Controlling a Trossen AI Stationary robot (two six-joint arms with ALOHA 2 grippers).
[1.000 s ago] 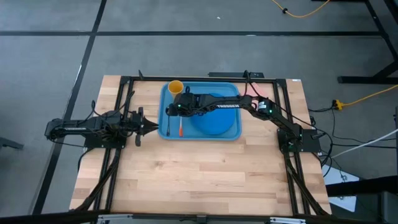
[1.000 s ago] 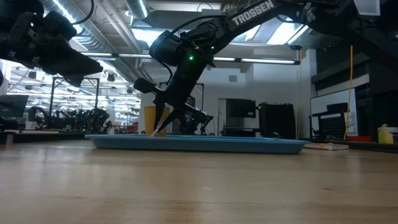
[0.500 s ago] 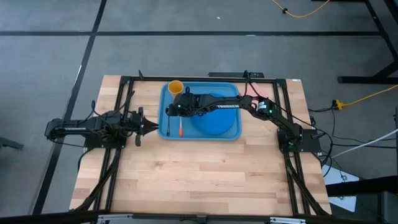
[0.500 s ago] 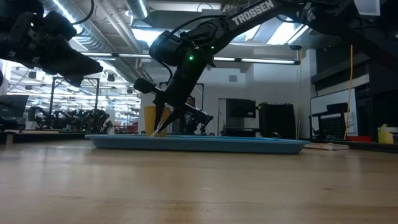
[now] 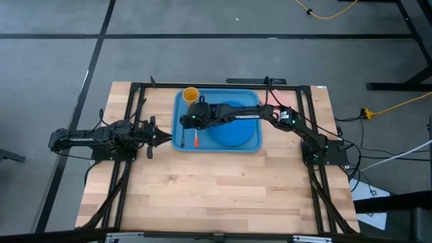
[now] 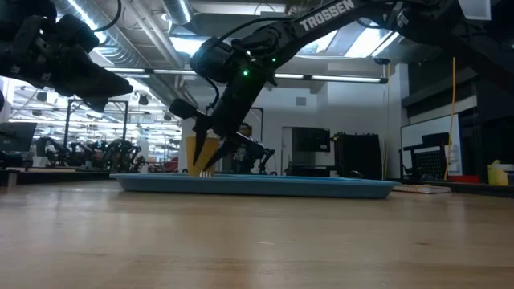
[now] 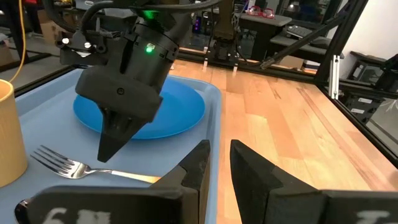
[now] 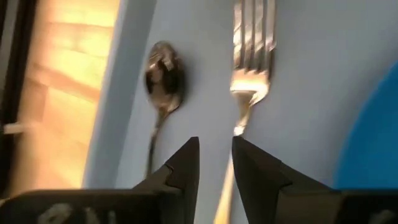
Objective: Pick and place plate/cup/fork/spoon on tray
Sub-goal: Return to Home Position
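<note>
While parked at the left of the high view, left gripper (image 5: 156,138) waits off the tray (image 5: 253,146), fingers nearly together, holding nothing. Further right, spoon (image 5: 181,134) and fork (image 5: 194,137) lie side by side near the tray's left rim, long axes up-down in the frame, fork tines toward the cup (image 5: 191,94). Above them hangs right gripper (image 5: 183,121), jaws almost closed and empty, likely after release. Plate (image 5: 234,133) rests right of centre.
</note>
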